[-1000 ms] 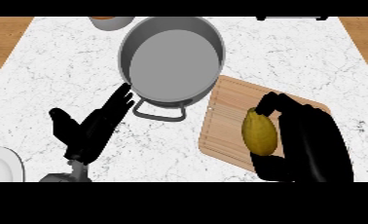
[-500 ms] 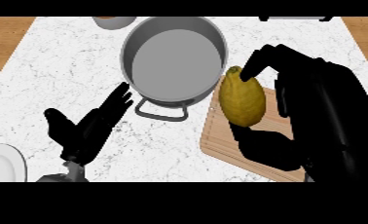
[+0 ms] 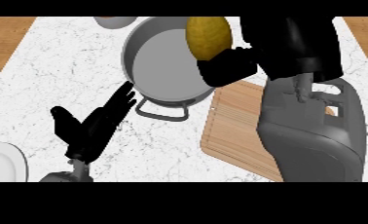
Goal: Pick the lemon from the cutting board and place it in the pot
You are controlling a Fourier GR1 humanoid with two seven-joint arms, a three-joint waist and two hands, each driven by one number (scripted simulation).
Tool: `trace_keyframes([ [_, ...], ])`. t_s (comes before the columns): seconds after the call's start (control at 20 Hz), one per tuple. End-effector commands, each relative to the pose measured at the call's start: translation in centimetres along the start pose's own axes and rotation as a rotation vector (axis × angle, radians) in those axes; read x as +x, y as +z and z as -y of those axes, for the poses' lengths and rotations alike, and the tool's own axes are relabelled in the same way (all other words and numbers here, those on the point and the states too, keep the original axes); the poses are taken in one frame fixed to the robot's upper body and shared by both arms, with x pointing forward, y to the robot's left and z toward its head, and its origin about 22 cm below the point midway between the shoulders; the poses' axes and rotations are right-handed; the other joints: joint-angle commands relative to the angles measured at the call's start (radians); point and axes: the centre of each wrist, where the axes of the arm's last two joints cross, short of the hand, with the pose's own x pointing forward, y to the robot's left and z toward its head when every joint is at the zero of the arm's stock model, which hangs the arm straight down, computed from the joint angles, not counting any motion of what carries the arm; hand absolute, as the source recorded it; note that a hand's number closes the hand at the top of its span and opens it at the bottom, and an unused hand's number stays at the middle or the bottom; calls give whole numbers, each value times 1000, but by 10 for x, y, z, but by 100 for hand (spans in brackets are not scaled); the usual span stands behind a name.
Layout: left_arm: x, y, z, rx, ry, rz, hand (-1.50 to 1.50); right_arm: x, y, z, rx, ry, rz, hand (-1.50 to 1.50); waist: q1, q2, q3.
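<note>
While the right robot hand point(image 3: 229, 67) pinches the oval yellow lemon point(image 3: 208, 37) above the round grey metal pot point(image 3: 167, 62), it should lower before releasing; left robot hand point(image 3: 93, 125) rests spread.

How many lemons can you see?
1. The lemon is held up in the right hand, over the right rim of the pot. None shows on the cutting board, though the arm covers part.

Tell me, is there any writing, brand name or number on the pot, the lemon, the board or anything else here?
None: no words, numbers or signs show on the pot, the lemon, the cutting board or the counter.
</note>
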Motion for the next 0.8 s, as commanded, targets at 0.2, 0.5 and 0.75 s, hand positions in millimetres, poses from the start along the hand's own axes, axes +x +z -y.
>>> trace_keyframes([
  [0.2,-8,-3,-4,0,-20,-3,0,9,-72,-43,40,-42,-38,150,15,9,0],
  [0.5,-9,-5,-3,-23,-17,11,0,18,-106,-69,74,-15,-10,150,18,9,0],
  [0.75,-4,-4,14,-55,-4,19,0,6,-121,-110,63,-9,-25,150,52,18,-1],
])
